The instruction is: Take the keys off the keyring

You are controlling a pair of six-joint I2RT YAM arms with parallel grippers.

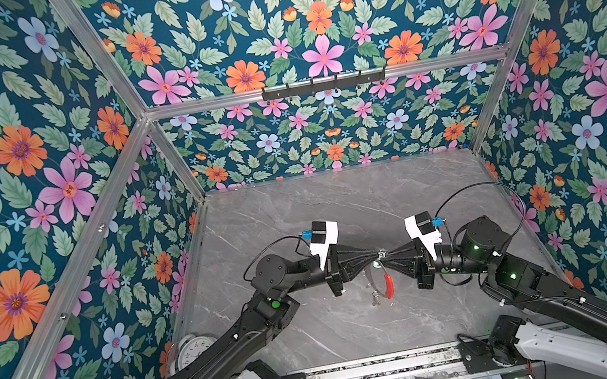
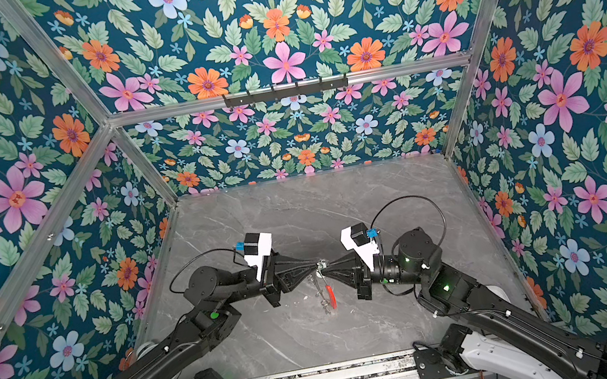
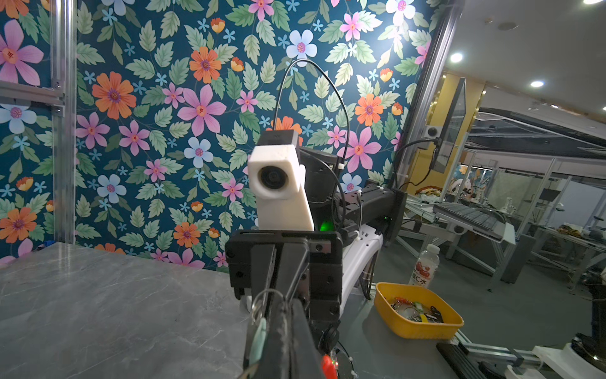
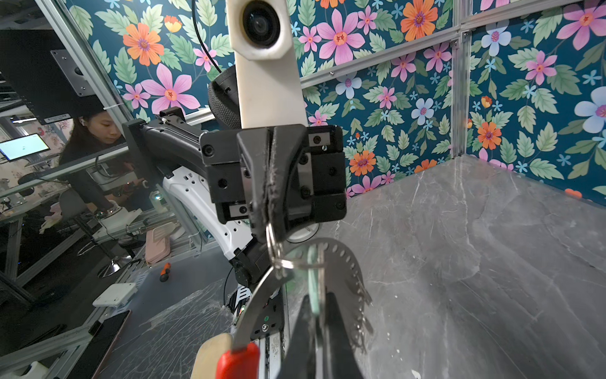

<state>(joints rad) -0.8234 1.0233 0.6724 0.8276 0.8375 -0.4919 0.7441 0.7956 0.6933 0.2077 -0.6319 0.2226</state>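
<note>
Both top views: left pincer (image 1: 376, 256) and right pincer (image 1: 388, 255) tip to tip in mid-air over the worktop (image 1: 296, 208). Keyring (image 1: 388, 286) hanging just below the meeting point. Too small here to tell what either tip pinches.
Left wrist view: left pincer clenched, with a small split ring (image 3: 262, 302) and the mint tag of the pale-tagged key (image 3: 259, 334) right beside its fingers. Off the worktop, a yellow basket (image 3: 423, 329) of mixed small items, absent from the top views.
Right wrist view: clearest on the grips. Left pincer clamped on the split ring (image 4: 273, 242). Right pincer clamped on the pale-tagged key (image 4: 314, 288), which is linked through that ring. Holed grey band of the keyring (image 4: 341, 262) arcing just beside.
Done so far: nothing off yet, by the look; pale-tagged key still threaded on.
Left to do: working that key free of the split ring, then the second key, not picked out in any view.
</note>
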